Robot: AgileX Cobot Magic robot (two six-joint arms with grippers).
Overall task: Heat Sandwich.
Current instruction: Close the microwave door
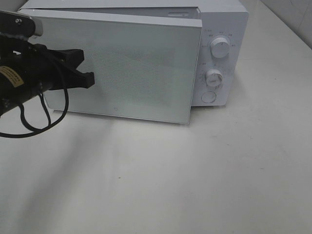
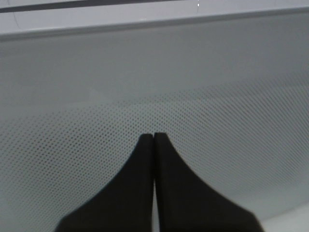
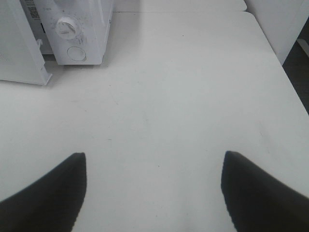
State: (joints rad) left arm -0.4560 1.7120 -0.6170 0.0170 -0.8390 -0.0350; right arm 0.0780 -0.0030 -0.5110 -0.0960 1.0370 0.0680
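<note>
The sandwich is out of view. The white microwave [image 1: 222, 29] stands at the back of the table, and its glass door [image 1: 141, 68] is slightly ajar, with its right edge out from the body. My left gripper [image 1: 90, 78] is shut with nothing in it. Its tips point at the left part of the door [image 2: 203, 82] and are very close to the dotted glass; I cannot tell whether they touch. In the left wrist view the left gripper [image 2: 153, 137] has its two fingers pressed together. My right gripper [image 3: 153, 157] is open over bare table and empty. It is outside the exterior high view.
On the microwave's right panel are two round knobs [image 1: 220, 48] [image 1: 213, 77] and a round button [image 1: 208, 96]. The white table [image 1: 195, 175] stretches in front. The right wrist view shows the microwave [image 3: 91, 24], the door's edge [image 3: 21, 53] and the table's far edge [image 3: 285, 72].
</note>
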